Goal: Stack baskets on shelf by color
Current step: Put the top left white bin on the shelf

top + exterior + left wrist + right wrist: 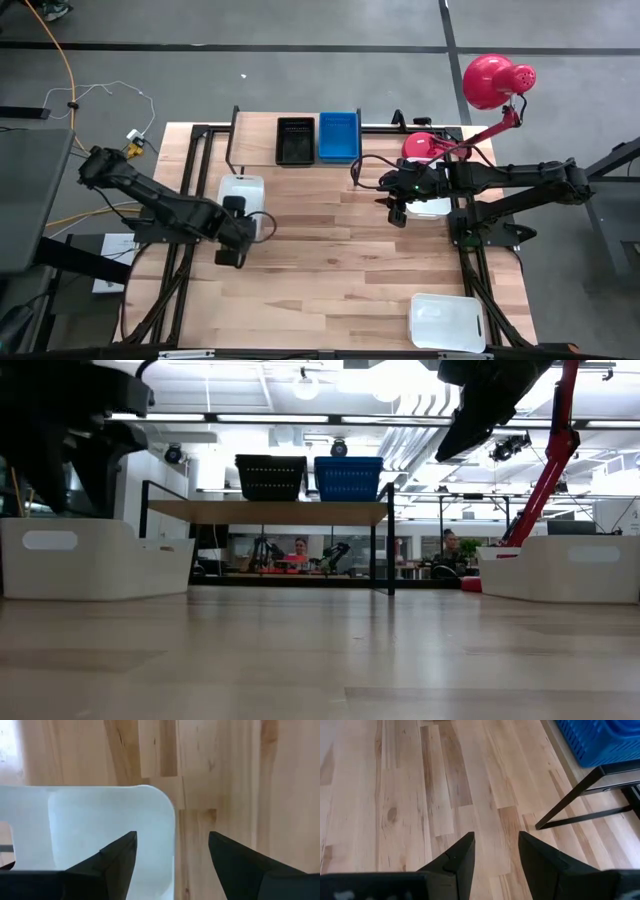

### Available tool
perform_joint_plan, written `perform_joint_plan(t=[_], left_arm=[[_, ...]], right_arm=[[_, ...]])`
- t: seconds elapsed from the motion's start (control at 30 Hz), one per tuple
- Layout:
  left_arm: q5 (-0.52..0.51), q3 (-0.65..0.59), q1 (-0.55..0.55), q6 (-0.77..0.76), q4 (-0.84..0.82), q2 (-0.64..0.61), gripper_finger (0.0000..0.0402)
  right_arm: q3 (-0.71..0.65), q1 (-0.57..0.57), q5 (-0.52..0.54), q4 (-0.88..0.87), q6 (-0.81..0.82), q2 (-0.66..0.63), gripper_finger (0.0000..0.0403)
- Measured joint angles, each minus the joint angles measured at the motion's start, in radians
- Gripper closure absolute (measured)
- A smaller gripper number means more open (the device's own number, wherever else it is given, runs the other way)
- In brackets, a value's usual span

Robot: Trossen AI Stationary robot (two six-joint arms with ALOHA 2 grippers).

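Baskets: black mesh one [295,140] and blue one [338,136] side by side on shelf [255,135], light wood top, thin black legs. White, round-cornered one [240,190] on table [330,270], under left gripper [238,232]; fingers spread wide astride its rim, gripping nothing. Another white [430,207] beneath right gripper [396,208], jaws parted, empty. Third white [447,321] at near right corner.

Three white baskets [240,190], one black basket [295,140], one blue basket [338,136]
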Motion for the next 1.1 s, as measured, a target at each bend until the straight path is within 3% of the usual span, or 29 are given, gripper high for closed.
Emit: perform_joint_plan(t=[0.83,1.1], left_arm=[[0.023,0.000,0.019,-0.050,0.101,0.185,0.0167],[0.026,-0.086,0.056,-0.109,0.126,0.186,0.0167]], right_arm=[[0.000,0.000,0.000,-0.001,-0.015,0.000,0.0263],[0.000,0.000,0.000,-0.001,-0.015,0.000,0.0263]])
